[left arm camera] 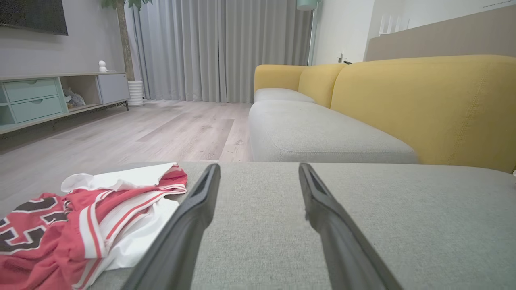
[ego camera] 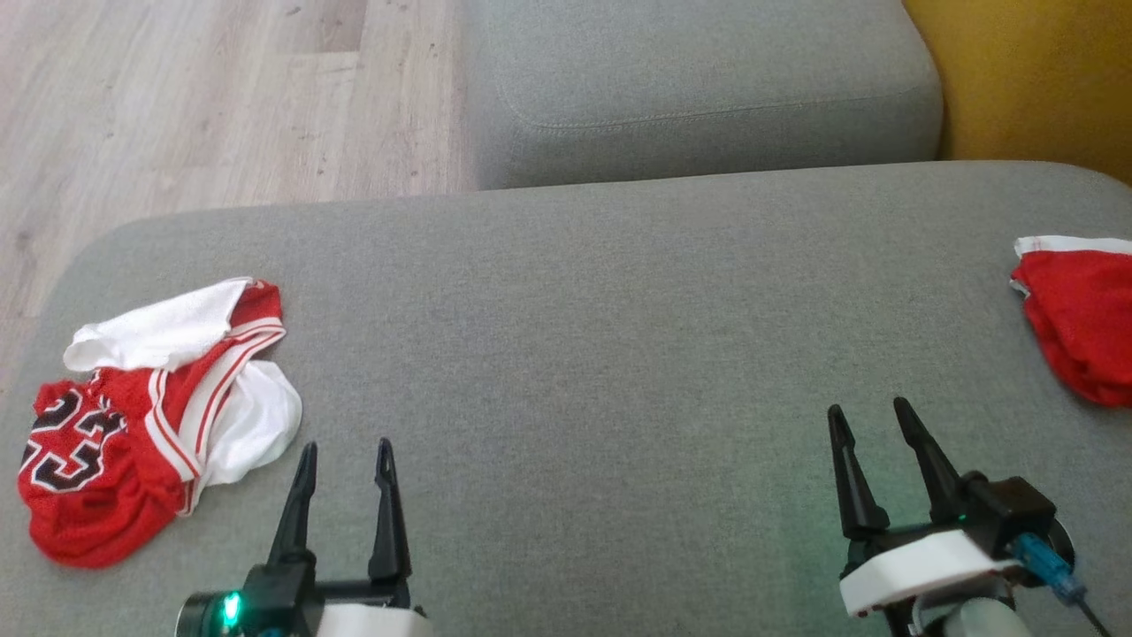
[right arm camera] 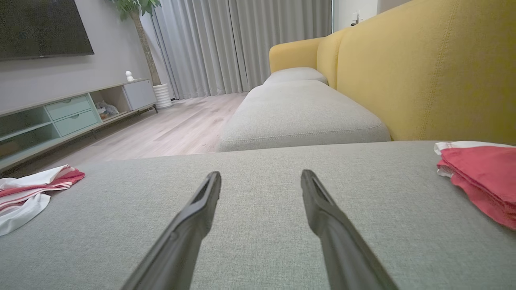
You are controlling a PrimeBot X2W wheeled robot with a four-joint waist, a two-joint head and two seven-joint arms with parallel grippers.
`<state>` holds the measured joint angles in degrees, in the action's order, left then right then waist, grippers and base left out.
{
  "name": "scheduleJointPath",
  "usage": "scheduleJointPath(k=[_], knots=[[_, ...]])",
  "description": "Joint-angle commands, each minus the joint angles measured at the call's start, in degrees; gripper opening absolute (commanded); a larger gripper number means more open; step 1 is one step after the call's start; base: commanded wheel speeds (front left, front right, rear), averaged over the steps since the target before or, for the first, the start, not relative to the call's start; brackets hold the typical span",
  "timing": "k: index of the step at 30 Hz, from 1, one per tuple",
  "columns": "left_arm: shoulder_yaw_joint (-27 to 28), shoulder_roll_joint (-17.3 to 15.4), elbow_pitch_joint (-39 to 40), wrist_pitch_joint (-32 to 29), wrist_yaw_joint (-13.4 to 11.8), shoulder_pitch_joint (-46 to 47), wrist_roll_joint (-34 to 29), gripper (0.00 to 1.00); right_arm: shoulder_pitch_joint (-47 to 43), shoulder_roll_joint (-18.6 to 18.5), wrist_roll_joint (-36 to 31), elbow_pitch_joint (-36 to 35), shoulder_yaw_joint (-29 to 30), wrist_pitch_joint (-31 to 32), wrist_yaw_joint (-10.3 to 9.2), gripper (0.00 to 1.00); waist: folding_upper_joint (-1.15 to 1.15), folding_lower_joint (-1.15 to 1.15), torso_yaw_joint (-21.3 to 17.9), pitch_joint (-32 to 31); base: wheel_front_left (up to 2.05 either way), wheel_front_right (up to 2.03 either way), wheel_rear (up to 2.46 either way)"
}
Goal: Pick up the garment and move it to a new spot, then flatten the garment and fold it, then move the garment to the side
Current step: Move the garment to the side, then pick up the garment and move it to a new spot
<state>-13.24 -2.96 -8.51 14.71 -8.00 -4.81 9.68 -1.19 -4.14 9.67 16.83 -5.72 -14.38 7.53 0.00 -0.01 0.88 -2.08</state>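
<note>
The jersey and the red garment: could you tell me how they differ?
The jersey lies crumpled; the red garment lies folded flat. The jersey shows white panels and dark numerals; the red garment shows plain red with a white edge. Both rest on the grey cushion.

A wide grey fabric sofa seat [ego camera: 575, 354] is carrying two pieces of clothing. Near the end on the robot's left, a basketball jersey [ego camera: 150, 416] in red and white is lying crumpled in a heap. Its dark number is showing on the red mesh, and white parts are sticking out at the top and at the side. Well apart from it, at the opposite edge, a red garment [ego camera: 1083, 327] with white trim is lying in a neater, folded pile.
</note>
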Motion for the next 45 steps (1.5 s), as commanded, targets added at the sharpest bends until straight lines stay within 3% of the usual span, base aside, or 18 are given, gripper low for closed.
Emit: scheduleJointPath(k=[1,18,25,32,40,45], knots=[[2.2,0.1,1.6,0.3,0.3,1.6,0.1,1.00,1.7,0.3,-0.5,-1.9,-1.0,-0.6,-0.04,1.00,0.00,0.01,-0.1,-0.1,0.00,0.00,0.00],[3.0,0.1,0.6,0.3,0.6,1.0,0.0,1.00,1.3,1.1,-1.4,-1.9,0.2,-0.6,-0.04,1.00,0.00,0.01,-0.5,-0.7,0.00,0.00,0.00],[2.7,0.1,0.3,0.3,0.6,1.1,-0.2,1.00,0.9,1.1,-1.8,-1.7,0.5,-0.6,-0.04,1.00,0.00,0.01,1.5,-0.5,0.00,0.00,0.00],[2.6,0.1,0.0,0.3,1.5,1.5,-0.2,1.00,0.5,1.2,-1.5,-1.1,-0.8,-0.6,-0.04,1.00,0.00,0.01,9.5,-0.4,0.00,0.00,0.00],[4.7,0.1,1.9,0.3,0.3,0.8,-0.5,1.00,1.6,1.2,-2.0,-1.7,-1.5,-0.6,-0.04,1.00,0.00,0.01,22.1,1.6,0.00,0.00,0.00],[6.2,0.1,3.1,0.3,-0.4,0.3,-0.8,1.00,1.5,1.0,-2.2,-2.0,-1.8,-0.6,-0.04,1.00,0.00,0.01,26.8,2.3,0.00,0.00,0.00]])
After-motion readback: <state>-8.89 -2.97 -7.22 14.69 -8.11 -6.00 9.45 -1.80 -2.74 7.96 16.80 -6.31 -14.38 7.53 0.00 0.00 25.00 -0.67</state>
